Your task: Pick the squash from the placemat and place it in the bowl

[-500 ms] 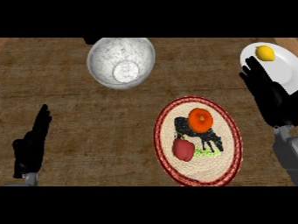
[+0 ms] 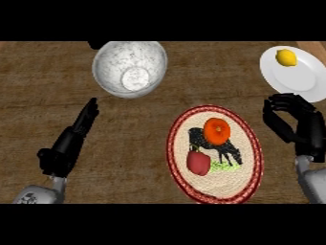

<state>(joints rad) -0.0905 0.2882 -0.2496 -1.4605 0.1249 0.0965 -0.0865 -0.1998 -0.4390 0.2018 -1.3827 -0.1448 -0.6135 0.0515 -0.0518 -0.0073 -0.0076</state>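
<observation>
The round orange squash point(image 2: 217, 130), as I judge it, sits on the oval woven red-rimmed placemat point(image 2: 227, 185), near a dark red fruit point(image 2: 199, 162). The black right hand point(image 2: 296, 127) hangs just beside the mat, fingers curled on nothing. The black left hand point(image 2: 68, 146) rests straight-fingered at lower left. Reaching in unopened could roll the squash or catch the fruit, and the speckled white bowl point(image 2: 109, 64) is well apart.

Quick count: one woven placemat point(image 2: 183, 182) with two things on it, one orange squash point(image 2: 217, 130) and one red fruit point(image 2: 198, 162). One speckled white bowl point(image 2: 109, 62) up-left of the placemat. One white plate point(image 2: 306, 81) up-right of it, carrying one lemon point(image 2: 286, 57). Two hands: left hand point(image 2: 61, 153) and right hand point(image 2: 299, 124), either side of the placemat.
</observation>
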